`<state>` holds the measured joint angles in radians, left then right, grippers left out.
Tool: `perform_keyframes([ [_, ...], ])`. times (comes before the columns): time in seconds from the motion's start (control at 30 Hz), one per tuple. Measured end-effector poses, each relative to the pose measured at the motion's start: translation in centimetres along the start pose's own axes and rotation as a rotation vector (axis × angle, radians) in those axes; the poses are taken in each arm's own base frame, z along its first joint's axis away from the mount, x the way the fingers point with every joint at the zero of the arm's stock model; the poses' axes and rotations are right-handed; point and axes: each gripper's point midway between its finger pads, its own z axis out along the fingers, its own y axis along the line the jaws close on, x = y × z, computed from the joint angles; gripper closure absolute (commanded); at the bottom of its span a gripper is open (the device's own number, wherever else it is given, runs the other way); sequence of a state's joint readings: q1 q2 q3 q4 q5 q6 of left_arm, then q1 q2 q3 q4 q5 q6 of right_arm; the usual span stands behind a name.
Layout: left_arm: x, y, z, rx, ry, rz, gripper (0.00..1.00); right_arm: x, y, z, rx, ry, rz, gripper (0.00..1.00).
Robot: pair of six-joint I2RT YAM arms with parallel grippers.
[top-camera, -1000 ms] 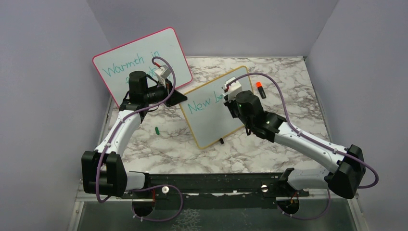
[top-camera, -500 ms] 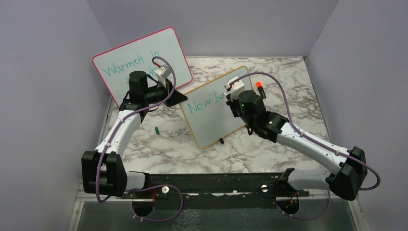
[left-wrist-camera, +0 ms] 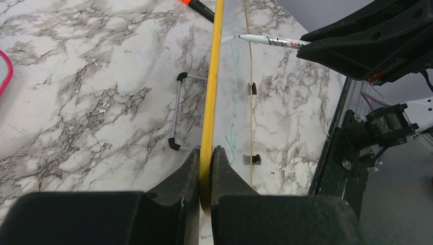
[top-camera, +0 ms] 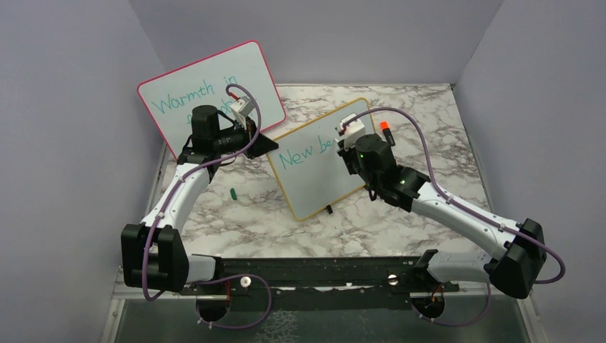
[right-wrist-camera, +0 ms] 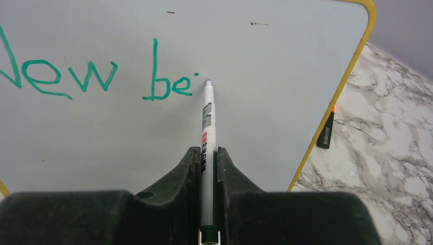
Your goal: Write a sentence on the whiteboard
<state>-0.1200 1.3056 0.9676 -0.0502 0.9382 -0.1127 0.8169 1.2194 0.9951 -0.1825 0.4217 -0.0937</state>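
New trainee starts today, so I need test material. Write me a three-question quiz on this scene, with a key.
1. True or false: the left gripper is shut on the yellow board's frame.
2. What does the right gripper hold? A) an eraser B) a marker C) a cloth
3. Fill in: the writing on the yellow board reads "New ___".
Key: 1 true; 2 B; 3 "be", with a small dot after it.
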Motion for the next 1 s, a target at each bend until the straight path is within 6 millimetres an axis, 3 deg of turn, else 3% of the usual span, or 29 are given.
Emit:
perform_keyframes([
  [1.0, 0.0, 0.03, 0.0, -0.001, 0.0, 0.001, 1.0, 0.2, 0.4, 0.5, -0.021, 0.005, -0.003, 1.0],
])
